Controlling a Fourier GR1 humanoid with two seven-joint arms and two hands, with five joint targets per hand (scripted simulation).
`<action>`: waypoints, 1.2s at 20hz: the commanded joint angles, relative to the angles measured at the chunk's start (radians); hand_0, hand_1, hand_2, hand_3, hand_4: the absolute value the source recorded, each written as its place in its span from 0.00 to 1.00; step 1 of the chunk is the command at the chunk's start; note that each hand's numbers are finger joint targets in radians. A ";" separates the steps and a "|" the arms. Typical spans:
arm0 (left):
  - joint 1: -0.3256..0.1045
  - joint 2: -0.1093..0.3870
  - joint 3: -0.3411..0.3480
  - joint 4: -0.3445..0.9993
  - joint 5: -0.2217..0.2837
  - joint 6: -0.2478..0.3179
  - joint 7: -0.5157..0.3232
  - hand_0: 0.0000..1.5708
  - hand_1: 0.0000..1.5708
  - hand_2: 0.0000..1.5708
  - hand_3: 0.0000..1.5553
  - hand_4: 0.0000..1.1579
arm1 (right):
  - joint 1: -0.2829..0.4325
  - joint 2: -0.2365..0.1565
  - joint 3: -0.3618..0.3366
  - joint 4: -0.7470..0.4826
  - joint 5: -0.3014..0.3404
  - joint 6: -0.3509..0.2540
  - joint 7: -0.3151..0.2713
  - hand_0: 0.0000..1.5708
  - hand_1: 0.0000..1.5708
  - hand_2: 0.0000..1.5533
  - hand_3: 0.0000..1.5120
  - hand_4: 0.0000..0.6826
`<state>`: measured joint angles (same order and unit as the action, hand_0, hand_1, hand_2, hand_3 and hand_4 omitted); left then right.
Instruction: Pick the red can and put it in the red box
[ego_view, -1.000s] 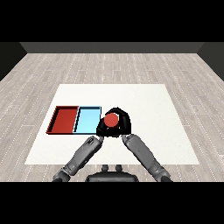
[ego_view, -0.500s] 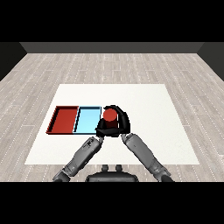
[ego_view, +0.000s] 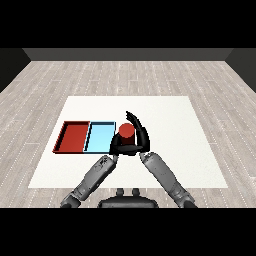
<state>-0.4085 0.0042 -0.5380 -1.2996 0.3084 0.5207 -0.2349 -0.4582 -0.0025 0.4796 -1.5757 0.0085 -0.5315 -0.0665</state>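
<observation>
The red can (ego_view: 126, 131) is held upright by the left hand from below, just beside the right edge of the light blue tray (ego_view: 100, 138); the red tray (ego_view: 74, 137) lies further left; the right hand is raised behind the can, its fingers opening away.

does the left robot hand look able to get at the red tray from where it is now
Probably yes. The left robot hand sits by the light blue tray's right edge, and the red tray lies just beyond it. Nothing stands between; it would have to pass over the blue tray.
</observation>
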 joint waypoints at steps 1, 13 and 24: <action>0.014 -0.004 0.038 -0.010 -0.002 -0.037 0.004 1.00 1.00 1.00 0.96 0.98 | 0.044 0.002 -0.037 -0.008 -0.008 0.009 -0.016 0.00 0.00 0.00 0.00 0.00; 0.082 0.024 0.023 -0.116 -0.078 -0.019 0.057 1.00 1.00 1.00 0.95 0.98 | 0.137 -0.027 -0.139 -0.151 -0.034 0.091 -0.041 0.00 0.00 0.00 0.00 0.00; 0.026 0.107 0.195 -0.059 -0.096 -0.080 0.053 1.00 1.00 1.00 0.94 0.99 | 0.476 -0.197 -0.299 -0.438 -0.151 0.239 -0.108 0.00 0.00 0.00 0.00 0.00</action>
<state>-0.3727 0.0763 -0.4060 -1.3782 0.2039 0.4763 -0.1624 -0.1484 -0.1518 0.2250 -1.9527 -0.0895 -0.3561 -0.0960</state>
